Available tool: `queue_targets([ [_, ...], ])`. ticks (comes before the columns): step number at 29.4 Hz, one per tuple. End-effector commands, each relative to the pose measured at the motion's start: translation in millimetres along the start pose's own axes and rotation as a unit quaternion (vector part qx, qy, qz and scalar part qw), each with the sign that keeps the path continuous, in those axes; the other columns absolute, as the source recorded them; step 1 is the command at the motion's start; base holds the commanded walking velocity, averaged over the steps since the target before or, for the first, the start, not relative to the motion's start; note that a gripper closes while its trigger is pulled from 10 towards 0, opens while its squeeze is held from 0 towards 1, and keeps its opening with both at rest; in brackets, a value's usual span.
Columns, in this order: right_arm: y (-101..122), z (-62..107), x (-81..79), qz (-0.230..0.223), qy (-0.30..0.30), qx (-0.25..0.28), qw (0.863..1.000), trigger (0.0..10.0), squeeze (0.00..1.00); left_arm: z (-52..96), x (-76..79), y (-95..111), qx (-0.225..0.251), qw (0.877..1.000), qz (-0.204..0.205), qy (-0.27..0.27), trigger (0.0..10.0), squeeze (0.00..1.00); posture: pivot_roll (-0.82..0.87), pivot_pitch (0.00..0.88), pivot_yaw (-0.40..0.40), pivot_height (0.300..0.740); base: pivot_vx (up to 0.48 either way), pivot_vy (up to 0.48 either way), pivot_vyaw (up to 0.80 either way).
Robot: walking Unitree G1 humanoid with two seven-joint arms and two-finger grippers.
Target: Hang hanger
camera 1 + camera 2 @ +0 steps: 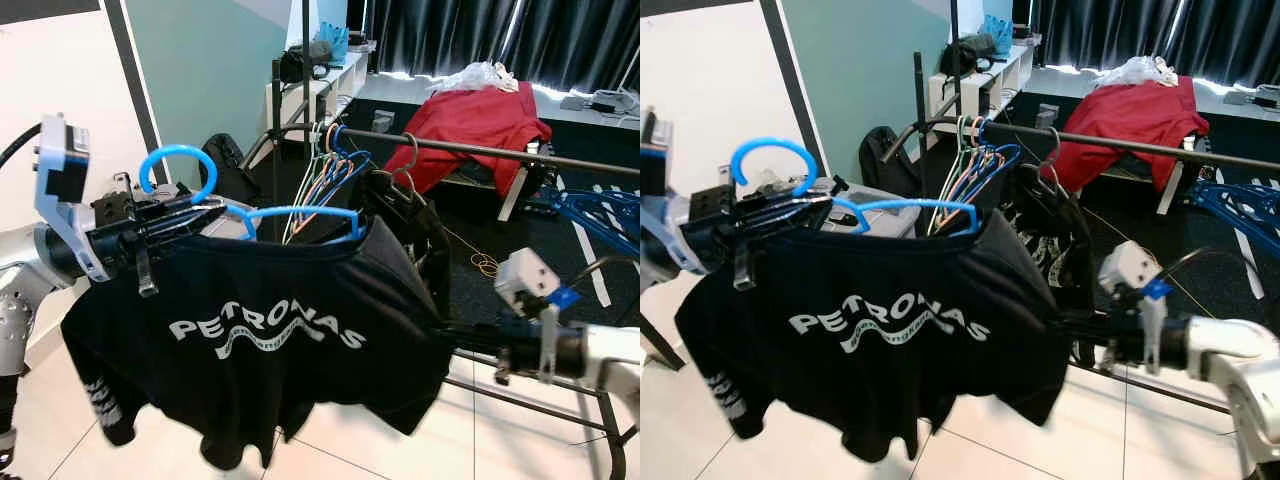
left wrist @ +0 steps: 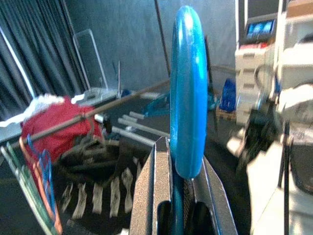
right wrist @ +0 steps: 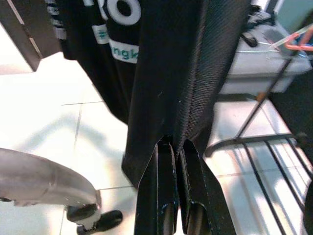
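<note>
Blue plastic hanger carrying a black Petronas shirt, hook up, short of the rail.

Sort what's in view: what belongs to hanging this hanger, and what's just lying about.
Job: blue hanger, black shirt, rail, left gripper, right gripper.
Lying about: red cloth, hangers on the rail, black bag.

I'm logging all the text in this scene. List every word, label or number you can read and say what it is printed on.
"PETRONAS": white letters across the black T-shirt on the blue hanger.
A smaller white line under that word: too small to read.
White print low on the shirt's sleeve: blurred, unreadable.
White and teal letters on the shirt in the right wrist view: cut off, unreadable.
</note>
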State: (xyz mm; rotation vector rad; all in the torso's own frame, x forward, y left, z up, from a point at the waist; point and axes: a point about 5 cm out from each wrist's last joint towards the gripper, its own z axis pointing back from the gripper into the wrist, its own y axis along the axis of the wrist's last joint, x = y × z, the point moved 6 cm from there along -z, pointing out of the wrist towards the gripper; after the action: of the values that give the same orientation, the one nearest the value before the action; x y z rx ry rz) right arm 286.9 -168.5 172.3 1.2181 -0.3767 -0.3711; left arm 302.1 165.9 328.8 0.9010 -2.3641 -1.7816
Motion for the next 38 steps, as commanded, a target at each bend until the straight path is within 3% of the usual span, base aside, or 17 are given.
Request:
queue_targets([
  [1,-0.7,-3.3,-0.5,0.005,-0.002,-0.010,1.000,0.0,0.00,1.0,3.4,12.5,0.024,1.000,-0.011,-0.008,3.7,0.00,-0.06,0.000,-0.014,0.740,0.000,0.000,0.00],
  [2,0.5,-3.7,-0.1,0.006,-0.002,-0.007,1.000,0.0,0.00,0.8,4.6,9.3,0.015,1.000,-0.013,-0.009,4.2,0.00,-0.06,0.000,-0.016,0.740,0.000,0.000,0.00],
  [6,1.6,-4.0,-0.4,0.007,0.000,-0.006,1.000,0.0,0.00,0.9,4.6,7.6,0.012,1.000,-0.012,-0.008,4.0,0.00,-0.06,0.000,-0.016,0.740,0.000,0.000,0.00],
  [12,1.2,-5.1,0.8,0.017,-0.005,-0.010,1.000,0.0,0.00,2.0,5.1,-0.4,-0.007,1.000,-0.014,-0.009,4.7,0.00,-0.06,0.000,-0.020,0.740,0.000,0.000,0.00],
  [13,5.3,-4.4,6.9,0.021,-0.020,-0.001,1.000,10.0,0.00,2.5,7.8,-4.8,-0.019,1.000,-0.013,-0.016,4.7,0.00,-0.06,0.000,-0.019,0.740,0.000,0.000,0.00],
  [18,23.7,2.6,22.2,0.001,-0.053,0.051,0.997,10.0,0.00,3.9,11.7,-10.8,-0.036,0.999,-0.011,-0.026,4.8,0.00,-0.06,0.000,-0.019,0.740,0.000,0.000,0.00],
  [19,37.2,9.8,26.1,-0.012,-0.057,0.091,0.994,10.0,0.93,4.7,12.3,-11.0,-0.040,0.999,-0.011,-0.028,4.8,0.00,-0.06,0.000,-0.019,0.740,0.000,0.000,0.00],
  [20,47.2,16.7,25.1,-0.017,-0.048,0.117,0.992,10.0,1.00,5.3,12.2,-9.9,-0.040,0.999,-0.011,-0.029,4.8,0.00,-0.06,0.000,-0.019,0.740,0.000,0.000,0.00],
  [27,58.0,29.2,14.4,-0.011,-0.016,0.136,0.990,10.0,1.00,5.4,12.6,-6.6,-0.039,0.999,-0.013,-0.031,4.8,0.00,-0.05,0.000,-0.020,0.740,0.000,0.000,0.00],
  [32,60.0,30.8,16.4,0.010,-0.026,0.137,0.990,10.0,1.00,2.1,18.5,-4.5,-0.034,0.998,-0.011,-0.048,4.7,0.00,-0.05,0.000,-0.020,0.740,0.000,0.000,0.00],
  [33,58.3,27.9,15.7,0.016,-0.025,0.133,0.991,10.0,0.76,0.7,21.8,-4.5,-0.035,0.998,-0.009,-0.057,4.7,0.00,-0.05,0.000,-0.020,0.740,0.000,0.000,0.00],
  [35,57.4,26.1,15.2,0.018,-0.025,0.131,0.991,10.0,0.76,-0.1,24.0,-4.6,-0.036,0.997,-0.009,-0.063,4.7,0.00,-0.05,0.000,-0.019,0.740,0.000,0.000,0.00],
  [36,56.1,23.1,14.3,0.021,-0.023,0.129,0.991,10.0,0.00,-1.1,28.2,-5.0,-0.041,0.996,-0.010,-0.075,4.7,0.00,-0.05,0.000,-0.019,0.740,0.000,0.000,0.00],
  [38,55.5,18.4,13.3,0.025,-0.020,0.128,0.991,10.0,0.00,-3.2,33.1,-3.2,-0.041,0.995,-0.012,-0.087,4.7,0.00,-0.05,0.000,-0.019,0.740,0.000,0.000,0.00],
])
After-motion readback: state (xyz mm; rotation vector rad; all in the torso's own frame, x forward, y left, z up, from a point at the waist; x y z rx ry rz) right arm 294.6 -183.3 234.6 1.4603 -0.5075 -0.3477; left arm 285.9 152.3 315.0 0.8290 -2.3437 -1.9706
